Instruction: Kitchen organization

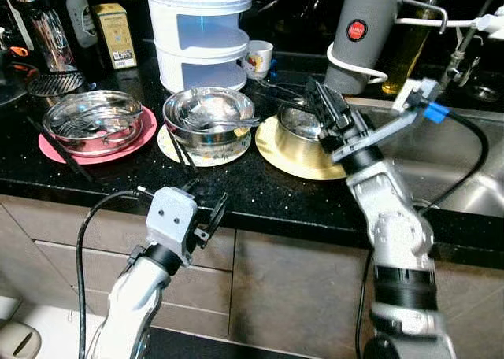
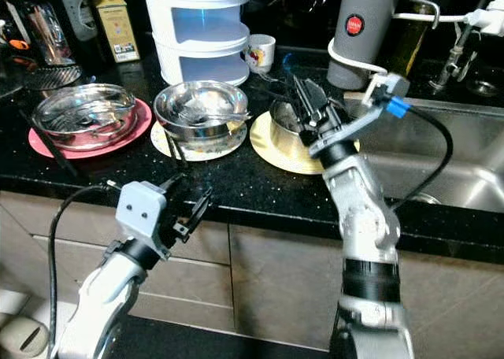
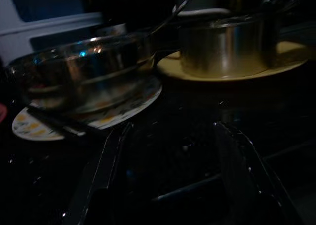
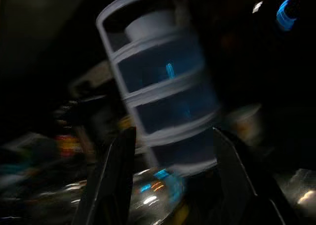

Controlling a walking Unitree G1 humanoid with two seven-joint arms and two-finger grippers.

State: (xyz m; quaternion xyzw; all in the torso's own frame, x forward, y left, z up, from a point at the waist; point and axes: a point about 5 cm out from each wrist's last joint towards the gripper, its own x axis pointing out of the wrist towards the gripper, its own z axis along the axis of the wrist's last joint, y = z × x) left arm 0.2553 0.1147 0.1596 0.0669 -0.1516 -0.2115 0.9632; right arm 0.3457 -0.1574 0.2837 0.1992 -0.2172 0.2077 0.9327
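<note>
Black speckled countertop [image 1: 260, 190] runs along the kitchen front, with a steel sink [image 1: 465, 170] at its right end. Right gripper [image 1: 319, 99] hovers over the small steel pot [image 1: 303, 131] on the yellow plate [image 1: 295, 158]; its fingers [image 4: 116, 180] stand apart and hold nothing. Behind it rise a grey kettle [image 1: 364, 32] and a white tiered container [image 1: 201, 32]. Left gripper [image 1: 206, 217] waits at the counter's front edge, released and empty, just before the middle steel bowl [image 1: 209, 115] on its patterned plate [image 3: 34, 126]. Further left, a shallow steel bowl [image 1: 93, 119] sits on a pink plate [image 1: 138, 138].

Step in hand, by judgement: the approach to the pot. The next move calls for lowering the right gripper to straddle the pot's rim before clamping. Utensils [image 1: 228, 123] inside the bowls could shift when lifted.
</note>
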